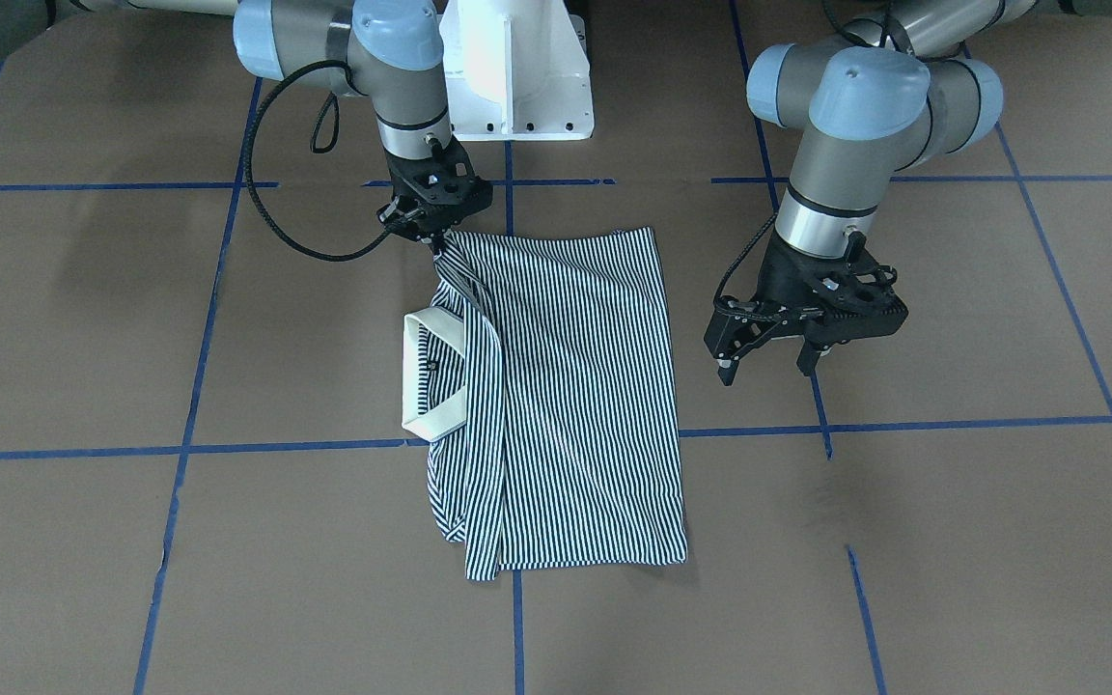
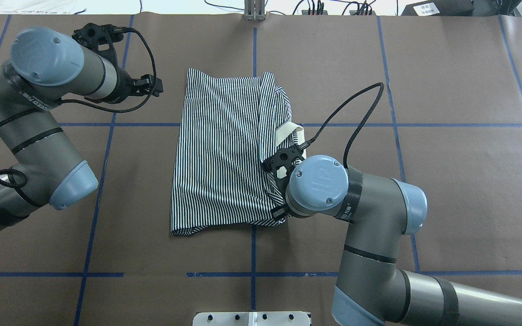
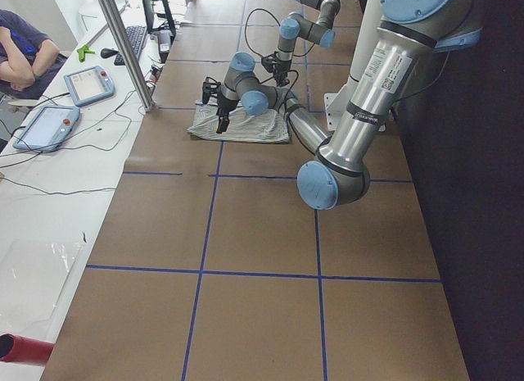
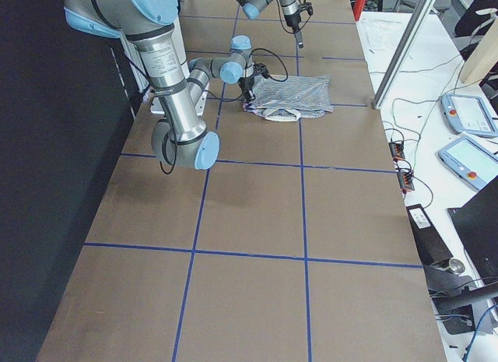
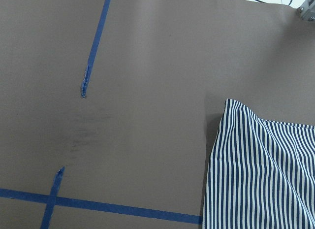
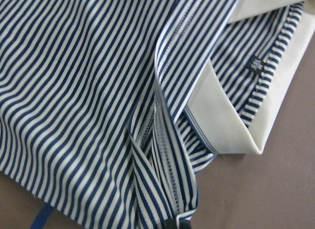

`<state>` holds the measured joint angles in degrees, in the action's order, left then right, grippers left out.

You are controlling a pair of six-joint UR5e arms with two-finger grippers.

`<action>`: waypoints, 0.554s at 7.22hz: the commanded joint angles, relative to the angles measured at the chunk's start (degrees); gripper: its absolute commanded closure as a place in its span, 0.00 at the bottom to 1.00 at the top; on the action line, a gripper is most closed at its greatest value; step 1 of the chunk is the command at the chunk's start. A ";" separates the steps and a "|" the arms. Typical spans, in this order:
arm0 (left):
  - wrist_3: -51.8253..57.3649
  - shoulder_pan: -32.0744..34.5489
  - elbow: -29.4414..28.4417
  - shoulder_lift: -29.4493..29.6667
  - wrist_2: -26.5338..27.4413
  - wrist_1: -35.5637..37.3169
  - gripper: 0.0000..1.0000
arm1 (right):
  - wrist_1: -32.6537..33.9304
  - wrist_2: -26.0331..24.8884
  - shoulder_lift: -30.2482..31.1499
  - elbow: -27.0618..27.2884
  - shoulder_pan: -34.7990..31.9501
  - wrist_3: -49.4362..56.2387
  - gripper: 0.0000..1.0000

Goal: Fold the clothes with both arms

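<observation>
Step in hand (est.): side fold, mid-task. Shirt (image 1: 585, 386) lies flat near centre of table (image 1: 952, 541), body a rough rectangle. Collar (image 1: 426, 386) is on robot's R side, poking out past the edge.

R gripper (image 1: 432, 232): clenched on a striped fold at shirt's corner nearest the base, R side. Wrist view shows fabric running into the tips. Label (image 6: 256, 66) shows inside collar.

L gripper (image 1: 766, 367): released, jaws apart, holds nothing. Hovers just beside shirt's L edge, not touching.

Next move (est.): R carries its fold across toward centre w/o dragging the body. L needs to drop & pinch its own edge for a matching fold.

Count: 1 shirt, 1 collar, 1 label, 2 grippers.
</observation>
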<state>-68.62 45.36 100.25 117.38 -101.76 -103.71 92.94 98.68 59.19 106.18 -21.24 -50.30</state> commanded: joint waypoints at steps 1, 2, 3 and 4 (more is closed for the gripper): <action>0.16 -0.01 -0.49 -0.05 0.07 -0.08 0.00 | -0.04 0.37 4.60 3.15 1.71 -10.20 1.00; 0.25 0.07 -0.67 0.04 0.15 -0.08 0.00 | 0.48 0.28 5.31 3.94 2.69 -16.00 1.00; 0.33 -0.01 -0.76 0.04 0.15 -0.08 0.00 | 0.66 0.02 5.32 3.95 4.26 -21.71 1.00; 0.42 0.07 -0.67 0.04 0.15 -0.08 0.00 | 0.66 -2.68 5.41 4.12 6.98 -25.60 1.00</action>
<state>-68.31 45.40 99.58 117.41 -101.61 -103.80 93.49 98.18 64.35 110.02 -17.03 -70.16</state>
